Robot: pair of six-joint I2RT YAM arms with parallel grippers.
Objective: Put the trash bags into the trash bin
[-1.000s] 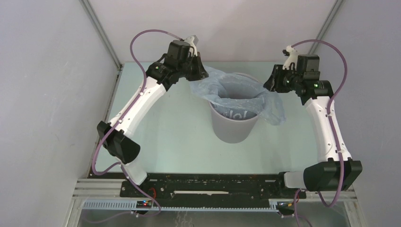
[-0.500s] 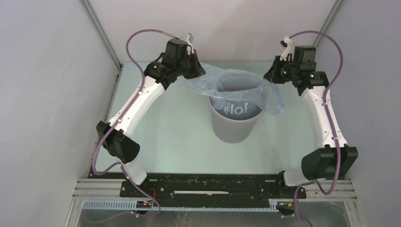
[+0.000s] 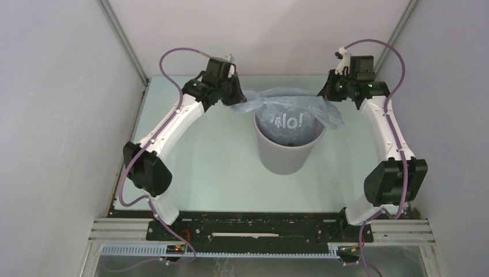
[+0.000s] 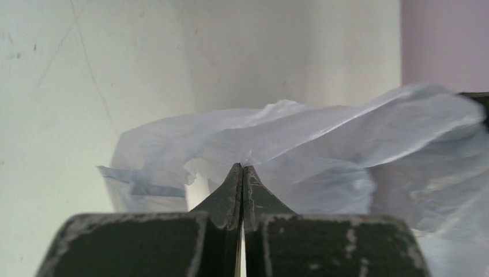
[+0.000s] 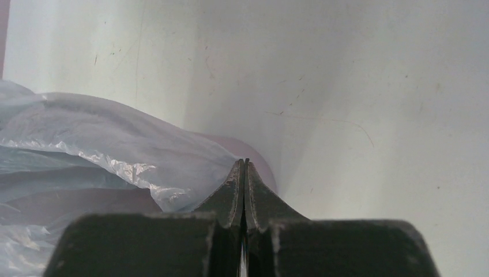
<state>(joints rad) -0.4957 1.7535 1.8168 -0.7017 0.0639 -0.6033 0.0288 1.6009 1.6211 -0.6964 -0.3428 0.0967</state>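
The grey trash bin [image 3: 286,157] stands upright in the middle of the table. The pale-blue trash bag [image 3: 297,107] with white lettering is stretched across the bin's mouth and hangs partly inside. My left gripper [image 3: 236,103] is at the bin's back left, shut on the bag's left edge. In the left wrist view the bag [image 4: 346,133] spreads to both sides of the closed gripper tips [image 4: 243,166]. My right gripper [image 3: 327,95] is at the bin's back right, shut on the bag's right edge. In the right wrist view the bag [image 5: 86,138] runs left from the closed gripper tips [image 5: 246,161].
The pale green table [image 3: 213,167] is boxed in by grey walls on the left, right and back. A black rail [image 3: 259,228] with the arm bases runs along the near edge. Purple cables loop above both wrists.
The left gripper has moved down and the right one back. The bag's mouth has been pulled narrower and tauter over the bin, and the lettering has risen to the rim.
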